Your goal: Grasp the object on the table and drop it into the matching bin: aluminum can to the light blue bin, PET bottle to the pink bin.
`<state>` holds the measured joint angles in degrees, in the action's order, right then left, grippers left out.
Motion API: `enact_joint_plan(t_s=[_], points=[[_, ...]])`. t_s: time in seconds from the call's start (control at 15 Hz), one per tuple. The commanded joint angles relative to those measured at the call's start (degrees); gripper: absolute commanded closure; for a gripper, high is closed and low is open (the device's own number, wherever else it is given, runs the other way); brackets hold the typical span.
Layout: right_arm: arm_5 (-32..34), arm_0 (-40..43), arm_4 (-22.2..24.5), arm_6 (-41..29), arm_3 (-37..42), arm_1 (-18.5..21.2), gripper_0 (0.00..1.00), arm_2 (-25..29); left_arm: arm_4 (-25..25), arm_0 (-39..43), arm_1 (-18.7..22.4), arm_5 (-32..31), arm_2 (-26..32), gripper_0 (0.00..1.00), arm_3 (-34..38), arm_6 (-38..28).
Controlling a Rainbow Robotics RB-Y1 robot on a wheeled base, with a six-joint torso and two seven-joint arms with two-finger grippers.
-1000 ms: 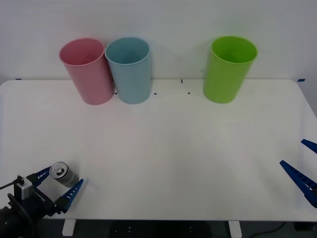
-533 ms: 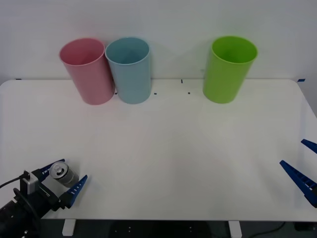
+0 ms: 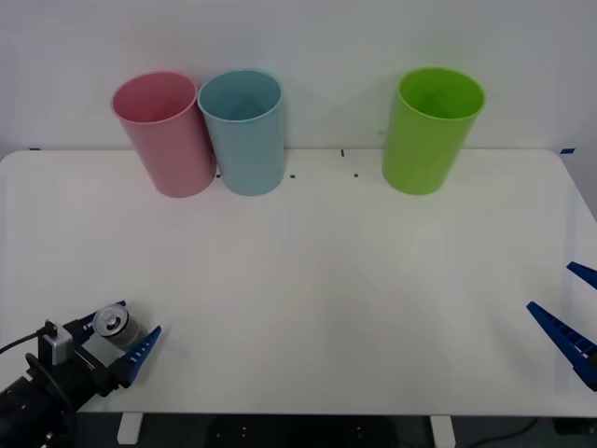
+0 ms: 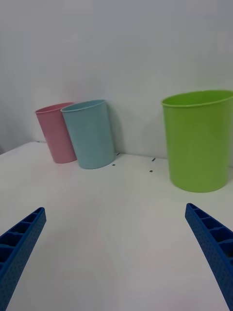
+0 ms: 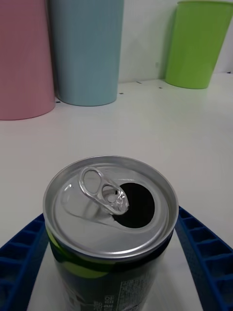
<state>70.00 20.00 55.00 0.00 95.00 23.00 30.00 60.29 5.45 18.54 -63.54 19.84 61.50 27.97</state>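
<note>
The aluminum can [image 3: 114, 324] stands upright near the front left corner of the white table [image 3: 308, 280], its pull-tab top [image 5: 104, 188] open. My left gripper [image 3: 136, 319] is closing around the can, a blue finger [image 5: 204, 248] on each side but not yet gripping it. The light blue bin [image 3: 243, 131] stands at the back left, with the pink bin [image 3: 165, 133] touching it on its left. My right gripper [image 3: 548, 286] hangs open over the table's right edge, with nothing between its fingers [image 4: 213, 243].
A green bin [image 3: 431, 128] stands at the back right, apart from the other two. The wide middle of the table between the can and the bins is bare white surface. A wall rises right behind the bins.
The left fingers have partly closed in from a wide stance around the can. The can has not moved. The right arm has not moved.
</note>
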Motion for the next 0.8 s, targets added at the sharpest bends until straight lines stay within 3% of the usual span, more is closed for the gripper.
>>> enact_joint_plan(t_s=[0.07,0.8], points=[[0.0,0.0,0.0,0.0,0.0,0.0,0.0,0.0,0.0,0.0,0.0,0.0,0.1,1.0,0.0,0.1],[0.0,0.0,0.0,0.0,0.0,0.0,0.0,0.0,-1.1,-0.1,0.0,-0.7,0.5,1.0,0.3,-0.6]])
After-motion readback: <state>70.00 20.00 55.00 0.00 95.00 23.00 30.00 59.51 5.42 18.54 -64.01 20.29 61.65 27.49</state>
